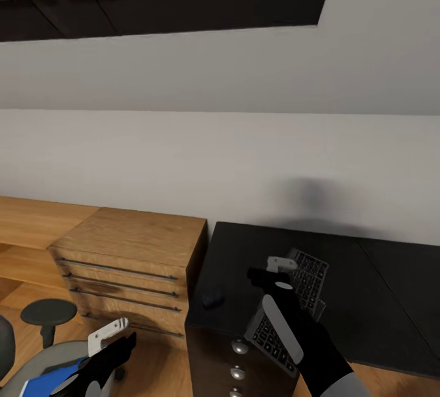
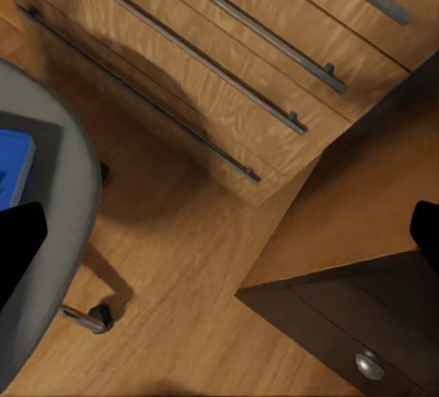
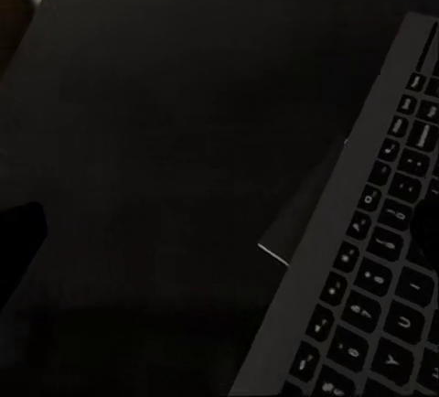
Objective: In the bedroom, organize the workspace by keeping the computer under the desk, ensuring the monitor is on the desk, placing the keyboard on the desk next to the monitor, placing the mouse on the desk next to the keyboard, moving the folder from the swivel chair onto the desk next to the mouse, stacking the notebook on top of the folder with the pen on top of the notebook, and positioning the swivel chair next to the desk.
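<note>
The keyboard (image 1: 308, 278) (image 3: 375, 278) lies slanted over the front of the black desk (image 1: 379, 287) (image 3: 165, 95), its near end past the desk's edge. My right gripper (image 1: 272, 278) (image 3: 219, 232) hovers over it, open, with one finger (image 3: 18, 241) well clear of the keyboard's edge. The mouse (image 1: 212, 295) sits near the desk's left end. The blue folder (image 1: 52, 378) (image 2: 11, 173) rests on the swivel chair's grey seat (image 1: 36, 363) (image 2: 64, 232). My left gripper (image 1: 119, 348) (image 2: 219, 228) hangs open above the floor beside the chair. The notebook sticks out from under the keyboard. The computer, monitor and pen are out of view.
A light-wood dresser (image 1: 134, 244) (image 2: 229, 40) with long bar handles stands against the desk's left end. The desk's drawers with round silver knobs (image 1: 239, 346) (image 2: 369, 365) face me. A chair armrest (image 1: 49, 311) rises at the left. Behind everything is a white wall.
</note>
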Motion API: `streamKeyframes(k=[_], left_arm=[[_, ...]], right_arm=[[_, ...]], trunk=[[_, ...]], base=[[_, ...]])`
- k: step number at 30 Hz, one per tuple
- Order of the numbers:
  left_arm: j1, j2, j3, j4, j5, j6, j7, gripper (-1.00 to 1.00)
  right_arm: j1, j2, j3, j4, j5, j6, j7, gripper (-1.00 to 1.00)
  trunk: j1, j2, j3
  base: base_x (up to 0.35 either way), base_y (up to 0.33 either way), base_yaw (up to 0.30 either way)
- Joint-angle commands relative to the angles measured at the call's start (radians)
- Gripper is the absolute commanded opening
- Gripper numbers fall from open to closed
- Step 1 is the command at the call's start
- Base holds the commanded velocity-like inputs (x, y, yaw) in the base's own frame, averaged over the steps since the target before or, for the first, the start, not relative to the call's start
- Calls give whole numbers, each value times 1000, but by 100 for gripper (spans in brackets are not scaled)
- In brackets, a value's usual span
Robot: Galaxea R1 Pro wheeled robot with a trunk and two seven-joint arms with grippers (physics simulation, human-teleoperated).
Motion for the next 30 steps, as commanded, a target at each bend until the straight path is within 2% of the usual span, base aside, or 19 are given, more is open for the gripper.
streamKeyframes(k=[1, 21, 30], left_arm=[[0, 0, 0, -2, 11, 4, 7, 100], [0, 0, -2, -10, 12, 8, 7, 100], [0, 0, -2, -14, 12, 11, 9, 100]], right_arm=[[-1, -1, 2, -1, -8, 2, -9, 100], [-1, -11, 0, 44, -7, 2, -10, 100], [-1, -10, 0, 44, -7, 2, -12, 100]], trunk=[[0, -1, -1], [0, -1, -2], [35, -64, -30]], base=[[164, 0, 37], [18, 0, 4], [0, 0, 0]])
